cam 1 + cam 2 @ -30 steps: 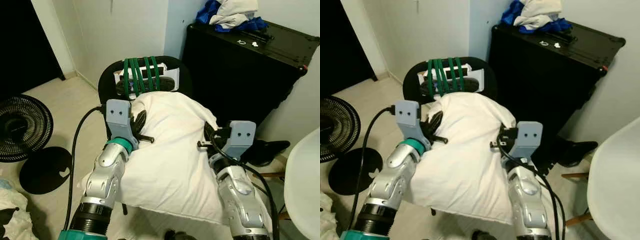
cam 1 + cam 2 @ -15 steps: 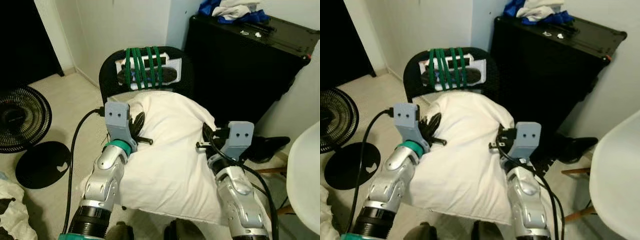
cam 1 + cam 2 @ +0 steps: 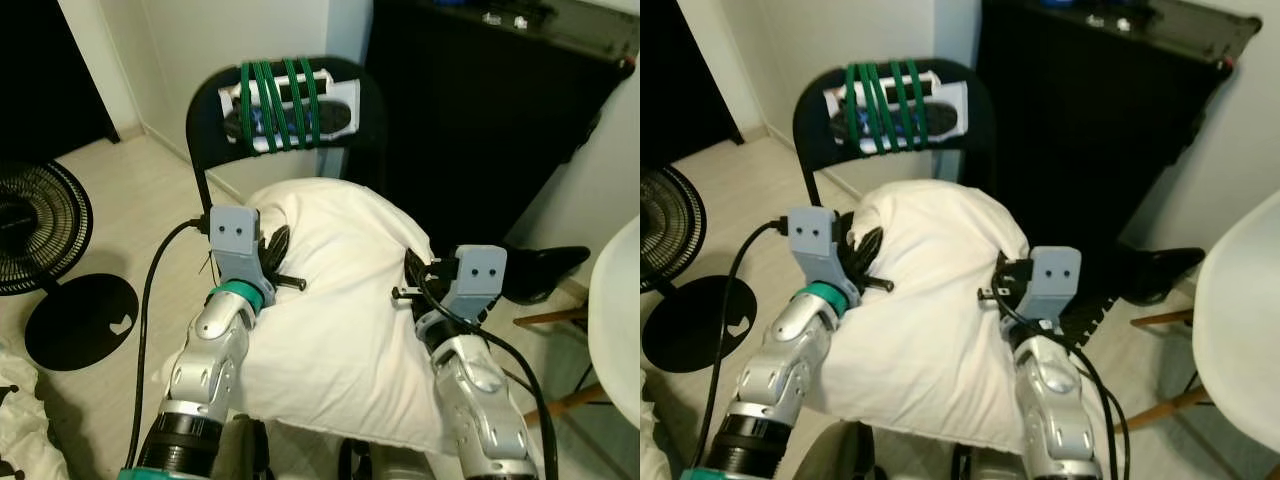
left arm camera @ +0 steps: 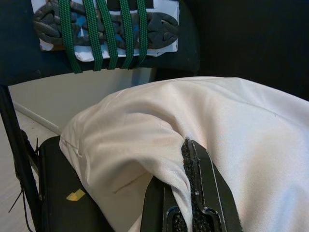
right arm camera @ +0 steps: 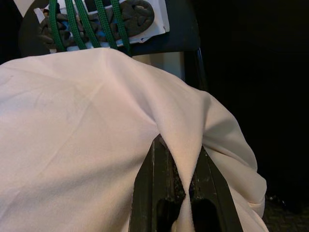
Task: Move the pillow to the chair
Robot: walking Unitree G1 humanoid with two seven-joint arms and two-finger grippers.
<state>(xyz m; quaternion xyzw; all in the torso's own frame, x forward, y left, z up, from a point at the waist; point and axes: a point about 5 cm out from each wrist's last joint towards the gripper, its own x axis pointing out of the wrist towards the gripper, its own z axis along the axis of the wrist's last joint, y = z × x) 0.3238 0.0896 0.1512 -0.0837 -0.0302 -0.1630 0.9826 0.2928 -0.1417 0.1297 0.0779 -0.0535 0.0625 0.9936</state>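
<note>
Left eye view | pillow [image 3: 340, 300] long axis toward chair [image 3: 290, 110] | left gripper [image 4: 186, 193], right gripper [image 5: 176, 183] pinching it

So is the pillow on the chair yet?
Not yet. The pillow hangs pinched between both grippers, above the chair seat.

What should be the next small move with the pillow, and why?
Probably lower it onto the chair seat. Both the left gripper and the right gripper pinch the pillow, which already hangs over the seat before the chair back.
</note>
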